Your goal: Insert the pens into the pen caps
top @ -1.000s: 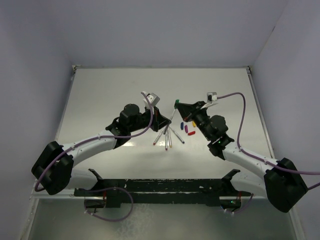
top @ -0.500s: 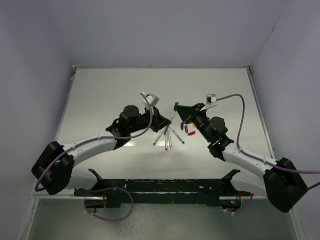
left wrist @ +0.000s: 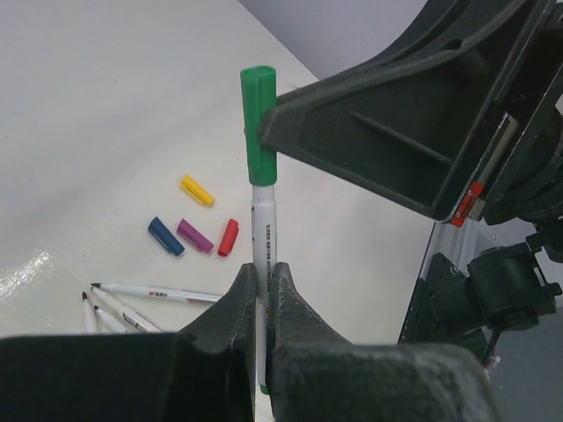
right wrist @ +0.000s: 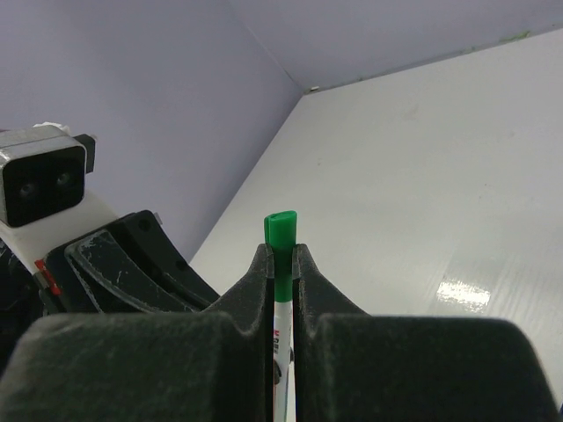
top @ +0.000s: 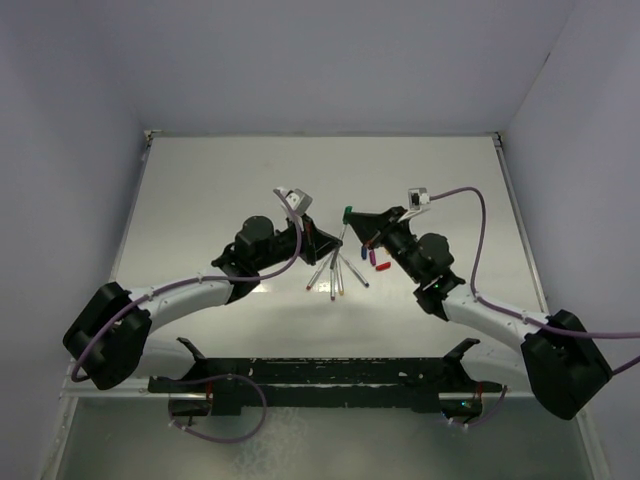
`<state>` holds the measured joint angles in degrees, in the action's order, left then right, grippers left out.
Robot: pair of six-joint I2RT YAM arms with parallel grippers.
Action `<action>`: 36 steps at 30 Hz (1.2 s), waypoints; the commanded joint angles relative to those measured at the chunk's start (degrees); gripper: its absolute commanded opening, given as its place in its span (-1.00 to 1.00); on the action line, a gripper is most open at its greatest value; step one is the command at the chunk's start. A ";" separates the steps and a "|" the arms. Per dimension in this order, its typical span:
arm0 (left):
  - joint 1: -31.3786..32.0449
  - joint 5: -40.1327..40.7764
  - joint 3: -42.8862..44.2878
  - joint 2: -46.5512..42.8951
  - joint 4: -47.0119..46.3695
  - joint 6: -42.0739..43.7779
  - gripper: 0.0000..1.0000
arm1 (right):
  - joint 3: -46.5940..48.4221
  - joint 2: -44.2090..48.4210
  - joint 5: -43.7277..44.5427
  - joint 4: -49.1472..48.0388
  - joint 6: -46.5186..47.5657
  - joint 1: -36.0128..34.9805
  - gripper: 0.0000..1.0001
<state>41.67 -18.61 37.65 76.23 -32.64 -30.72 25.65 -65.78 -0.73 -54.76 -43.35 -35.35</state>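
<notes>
your left gripper (left wrist: 262, 283) is pinched tight on the white barrel of a pen (left wrist: 264, 224) held upright. your right gripper (right wrist: 281, 257) is clamped on the green cap (left wrist: 258, 123) sitting over that pen's top end. you can't tell how far the cap is seated, and the pen's green lower end shows below the left fingers. the yellow cap (left wrist: 197, 190), blue cap (left wrist: 165, 236), purple cap (left wrist: 194, 236) and red cap (left wrist: 228, 237) lie near the loose pens (top: 335, 272), which the left wrist view partly cuts off, on a glossy white table (top: 220, 190) between pale lilac walls (top: 300, 60).
</notes>
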 commanded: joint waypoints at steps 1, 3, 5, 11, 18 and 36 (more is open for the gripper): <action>0.02 2.23 0.00 -1.30 -9.52 -1.60 -1.00 | 0.49 -0.76 -4.43 -3.11 -0.64 -0.33 -1.00; -0.01 2.87 -0.12 -1.34 -11.78 -2.19 -1.00 | 0.55 -1.41 -5.40 -3.07 -0.59 -0.32 -1.00; -0.07 3.21 -0.12 -1.19 -14.28 -2.91 -1.00 | 0.62 -2.22 -6.75 -3.22 -0.54 -0.31 -1.00; -0.35 4.54 1.07 -1.00 -16.93 -3.26 -1.00 | 1.64 -4.71 -10.42 -2.27 0.27 -0.37 -1.00; -1.89 7.64 2.21 -2.90 -15.44 -1.61 -1.00 | 3.15 -5.49 -9.64 5.95 3.58 -1.03 -1.00; -9.23 8.42 4.47 -3.56 -16.77 -1.58 -1.00 | 6.98 -10.90 -6.44 17.29 6.40 -6.01 -1.00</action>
<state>36.34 -16.60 36.73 76.27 -34.39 -33.21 34.17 -74.72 -1.13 -49.47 -38.39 -38.17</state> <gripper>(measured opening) 0.030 0.042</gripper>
